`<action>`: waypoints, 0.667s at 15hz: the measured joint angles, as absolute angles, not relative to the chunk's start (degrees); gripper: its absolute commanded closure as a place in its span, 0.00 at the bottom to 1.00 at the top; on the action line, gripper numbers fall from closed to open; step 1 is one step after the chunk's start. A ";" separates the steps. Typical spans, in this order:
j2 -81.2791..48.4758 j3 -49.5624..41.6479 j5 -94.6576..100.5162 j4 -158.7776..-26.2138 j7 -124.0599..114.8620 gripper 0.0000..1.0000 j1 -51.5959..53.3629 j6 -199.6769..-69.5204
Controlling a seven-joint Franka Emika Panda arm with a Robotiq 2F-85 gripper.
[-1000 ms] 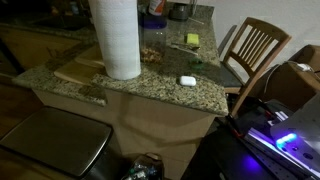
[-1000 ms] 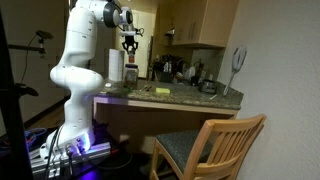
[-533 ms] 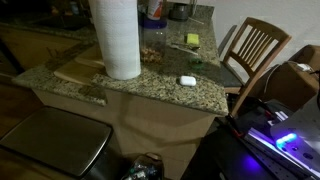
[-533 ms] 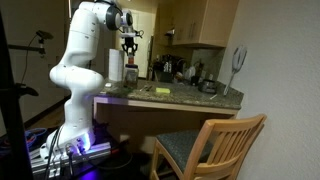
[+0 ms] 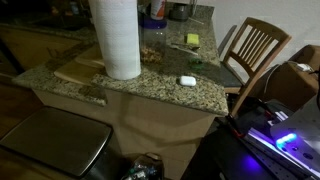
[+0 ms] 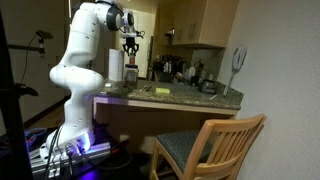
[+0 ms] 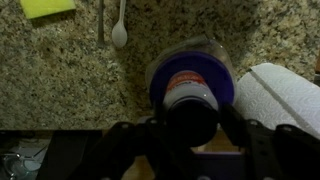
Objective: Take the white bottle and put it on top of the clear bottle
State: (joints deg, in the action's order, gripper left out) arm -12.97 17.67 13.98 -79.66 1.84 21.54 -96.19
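In the wrist view my gripper [image 7: 192,120] is opening around the white bottle [image 7: 190,97], whose red-marked label shows just above its dark shadowed end. Right beneath it is the clear bottle, a wide jar with a blue lid [image 7: 190,72]; the white bottle sits over the middle of the lid. I cannot tell whether it touches the lid. In an exterior view the gripper [image 6: 130,47] hangs straight down over the jar [image 6: 131,73] on the counter. The jar's blue top also shows behind the paper towel roll in an exterior view [image 5: 153,18].
A tall paper towel roll [image 5: 117,40] stands close beside the jar [image 7: 290,95]. A spoon [image 7: 120,30], a yellow sponge [image 5: 192,40] and a low white oval object [image 5: 187,80] lie on the granite counter [image 5: 150,85]. A wooden chair [image 5: 255,50] stands by the counter.
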 measured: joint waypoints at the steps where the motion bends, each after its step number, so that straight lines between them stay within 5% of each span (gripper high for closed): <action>1: -12.97 17.67 13.63 -79.54 1.84 0.01 21.54 -95.99; 10: -11.73 17.48 8.58 -76.43 1.82 0.00 21.27 -96.30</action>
State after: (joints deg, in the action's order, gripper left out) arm -11.73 17.48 8.58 -76.43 1.82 21.27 -96.30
